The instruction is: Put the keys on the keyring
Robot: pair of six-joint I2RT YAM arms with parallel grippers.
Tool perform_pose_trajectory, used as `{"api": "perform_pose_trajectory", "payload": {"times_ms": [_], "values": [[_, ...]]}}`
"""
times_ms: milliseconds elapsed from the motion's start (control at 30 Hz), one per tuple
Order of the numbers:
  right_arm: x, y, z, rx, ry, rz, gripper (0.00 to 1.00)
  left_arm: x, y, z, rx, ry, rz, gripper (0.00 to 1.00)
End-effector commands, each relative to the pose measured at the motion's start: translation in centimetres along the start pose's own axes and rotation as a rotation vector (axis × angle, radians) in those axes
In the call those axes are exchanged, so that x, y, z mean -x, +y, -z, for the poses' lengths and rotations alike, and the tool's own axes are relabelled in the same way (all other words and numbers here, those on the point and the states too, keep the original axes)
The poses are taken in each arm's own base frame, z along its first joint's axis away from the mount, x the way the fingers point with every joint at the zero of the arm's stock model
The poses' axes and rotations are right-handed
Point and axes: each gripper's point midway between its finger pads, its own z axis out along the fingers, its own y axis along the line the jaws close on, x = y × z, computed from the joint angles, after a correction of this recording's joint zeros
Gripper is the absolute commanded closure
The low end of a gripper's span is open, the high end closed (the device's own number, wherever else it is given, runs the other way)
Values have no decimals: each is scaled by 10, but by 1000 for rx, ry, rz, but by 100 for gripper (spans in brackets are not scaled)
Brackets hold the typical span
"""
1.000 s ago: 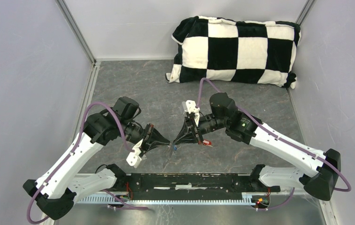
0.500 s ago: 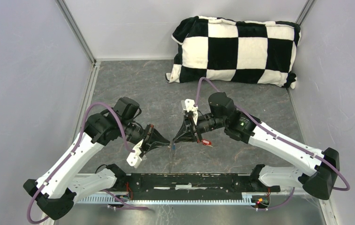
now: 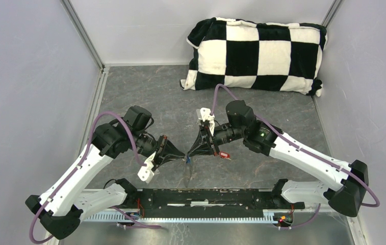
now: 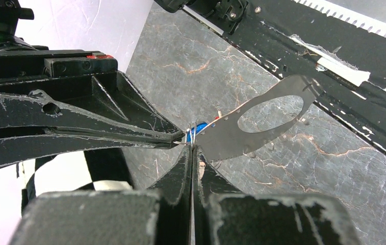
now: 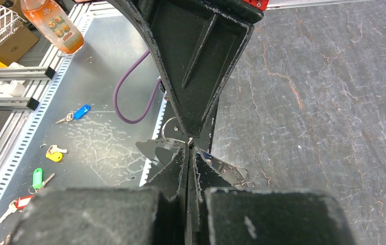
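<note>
**Grey keyring pinched where two claws meet**

We see the left claw [image 3: 182,155] and the right claw [image 3: 190,153] tip to tip above the dark marbled worktop [image 3: 155,92], both with jaws pressed together. In the left wrist view, the keyring [image 4: 262,120] juts out from the left claw's tips, held off the worktop. The blue key [image 4: 201,128] sits at that same pinch. The right claw's tips close at this spot too, but we cannot tell what they grip. A chequered pillow [image 3: 254,53] rests against the far wall.
</note>
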Motion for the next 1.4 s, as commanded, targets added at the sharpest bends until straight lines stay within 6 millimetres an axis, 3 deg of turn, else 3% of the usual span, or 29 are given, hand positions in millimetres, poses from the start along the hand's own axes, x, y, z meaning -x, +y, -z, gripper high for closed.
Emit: {"api": "perform_pose_trajectory", "payload": {"times_ms": [0, 767, 1167, 1367], "values": [[23, 5, 0, 30, -55, 44, 100, 2, 8, 0, 19, -8, -73, 98], [18, 11, -3, 73, -58, 28, 100, -6, 10, 0, 24, 22, -51, 98], [11, -8, -1, -32, -22, 22, 100, -4, 11, 2, 44, 34, -52, 98], [10, -8, -3, -20, -16, 6, 100, -8, 12, 3, 47, 53, -49, 98]]}}
